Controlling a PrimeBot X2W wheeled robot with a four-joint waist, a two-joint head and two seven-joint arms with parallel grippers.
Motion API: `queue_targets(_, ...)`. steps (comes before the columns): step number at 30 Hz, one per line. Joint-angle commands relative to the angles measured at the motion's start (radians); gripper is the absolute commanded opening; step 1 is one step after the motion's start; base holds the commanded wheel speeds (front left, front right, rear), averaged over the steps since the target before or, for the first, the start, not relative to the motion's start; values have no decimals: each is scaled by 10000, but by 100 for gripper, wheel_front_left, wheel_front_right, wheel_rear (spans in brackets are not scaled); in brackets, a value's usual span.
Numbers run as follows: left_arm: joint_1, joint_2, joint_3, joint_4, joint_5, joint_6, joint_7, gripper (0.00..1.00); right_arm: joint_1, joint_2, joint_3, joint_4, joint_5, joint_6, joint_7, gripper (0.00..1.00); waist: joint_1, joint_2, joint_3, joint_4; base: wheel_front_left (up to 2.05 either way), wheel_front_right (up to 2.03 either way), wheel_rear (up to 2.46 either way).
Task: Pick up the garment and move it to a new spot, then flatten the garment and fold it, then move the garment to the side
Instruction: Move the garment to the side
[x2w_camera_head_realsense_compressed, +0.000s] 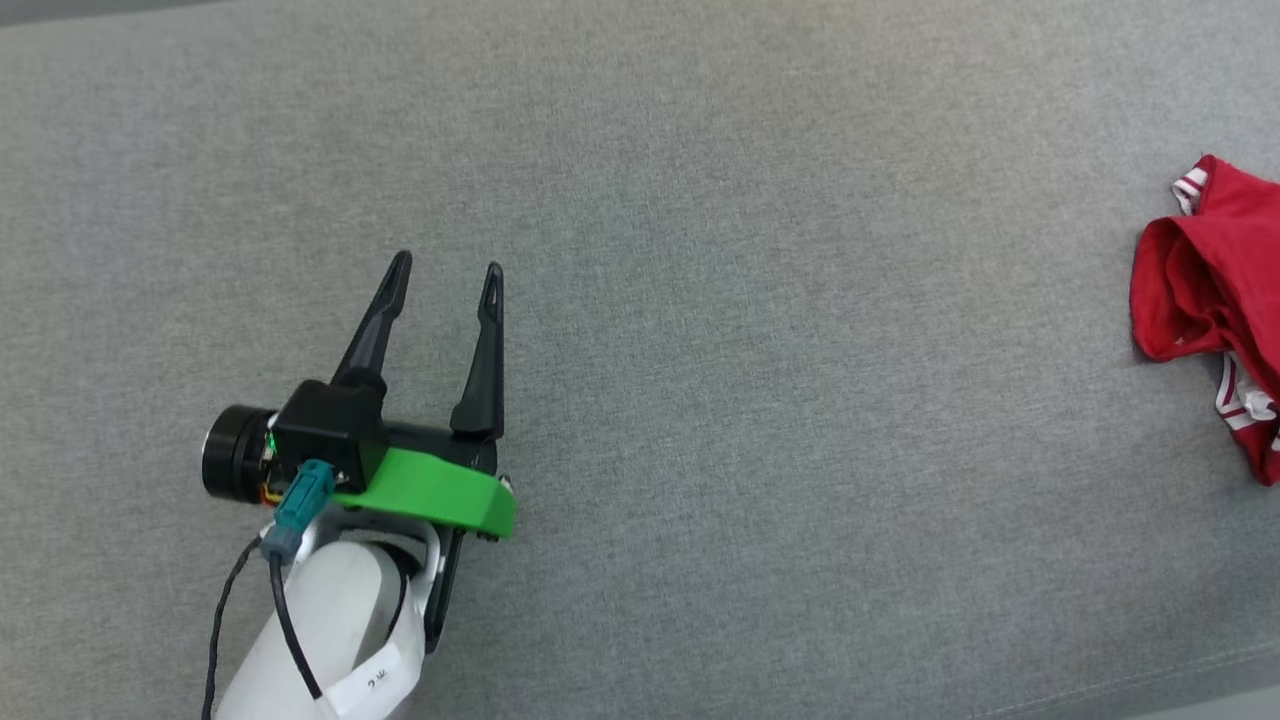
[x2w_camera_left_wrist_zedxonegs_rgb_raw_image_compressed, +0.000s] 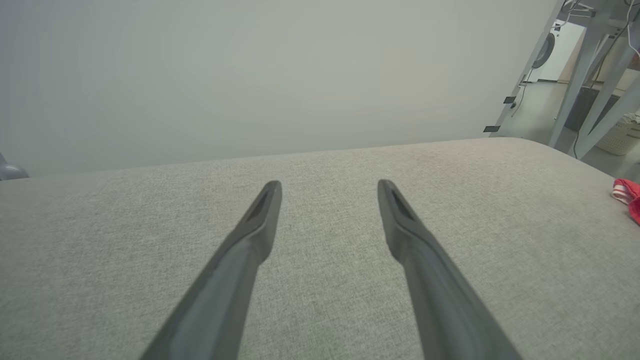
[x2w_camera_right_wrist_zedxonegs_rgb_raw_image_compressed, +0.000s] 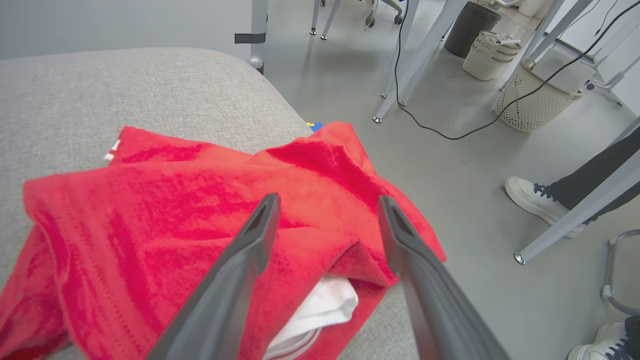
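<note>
The garment (x2w_camera_head_realsense_compressed: 1210, 290) is a bright red shirt with white striped trim, lying crumpled at the right edge of the grey cushioned surface (x2w_camera_head_realsense_compressed: 700, 250). From the right wrist it is a heap of red folds (x2w_camera_right_wrist_zedxonegs_rgb_raw_image_compressed: 165, 225) hanging over the surface's right edge. My right gripper (x2w_camera_right_wrist_zedxonegs_rgb_raw_image_compressed: 327, 200) stands open just above that heap, with nothing pinched between its fingers. My left gripper (x2w_camera_head_realsense_compressed: 447, 268) is open over bare fabric at the left, far from the shirt. A small red corner of the garment (x2w_camera_left_wrist_zedxonegs_rgb_raw_image_compressed: 629, 192) shows at the right of the left wrist view.
Beyond the surface's right edge is grey floor with metal table legs (x2w_camera_right_wrist_zedxonegs_rgb_raw_image_compressed: 415, 55), a black cable (x2w_camera_right_wrist_zedxonegs_rgb_raw_image_compressed: 450, 132), wicker baskets (x2w_camera_right_wrist_zedxonegs_rgb_raw_image_compressed: 535, 95) and a person's white shoe (x2w_camera_right_wrist_zedxonegs_rgb_raw_image_compressed: 537, 200). A plain wall (x2w_camera_left_wrist_zedxonegs_rgb_raw_image_compressed: 250, 75) rises behind the surface.
</note>
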Motion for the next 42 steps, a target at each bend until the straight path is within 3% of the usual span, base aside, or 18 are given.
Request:
queue_targets(1, 262, -79, 94, 85, -112, 78, -85, 100, 411, 140, 134, -256, 166, -9, -61, 100, 1, 0, -1025, 381, 0, 0, 0)
queue_targets(5, 755, -121, 263, 315, -318, 156, -149, 100, 1461, 631, 574, -1161, 664, -9, -71, 100, 1, 0, -1547, 639, 0, 0, 0)
queue_targets(6, 1037, -163, 338, 513, -429, 176, -179, 100, 2218, 1002, 947, -2001, 1031, -9, -31, 100, 1, 0, -1935, 869, 0, 0, 0)
queue_targets(13, 1642, -252, 452, 863, -614, 172, -220, 100, 3940, 2050, 1849, -4535, 1535, -9, 524, 100, 1, 0, -2660, 1418, 0, 0, 0)
queue_targets(18, 1936, -215, 579, 1020, -666, 163, -233, 100, 4833, 2470, 2831, -6092, 1820, -9, 978, 100, 1, 0, -2964, 1764, 0, 0, 0)
queue_targets(27, 2453, -129, 820, 1116, -673, 175, -243, 100, 5585, 2635, 4549, -7801, 2201, -9, 1425, 100, 1, 0, -3440, 2140, 0, 0, 0)
queue_targets(42, 3268, -148, 995, 1159, -673, -12, -246, 100, 7402, 2804, 5345, -9535, 2164, -9, 2196, 100, 1, 0, -4177, 1989, 0, 0, 0)
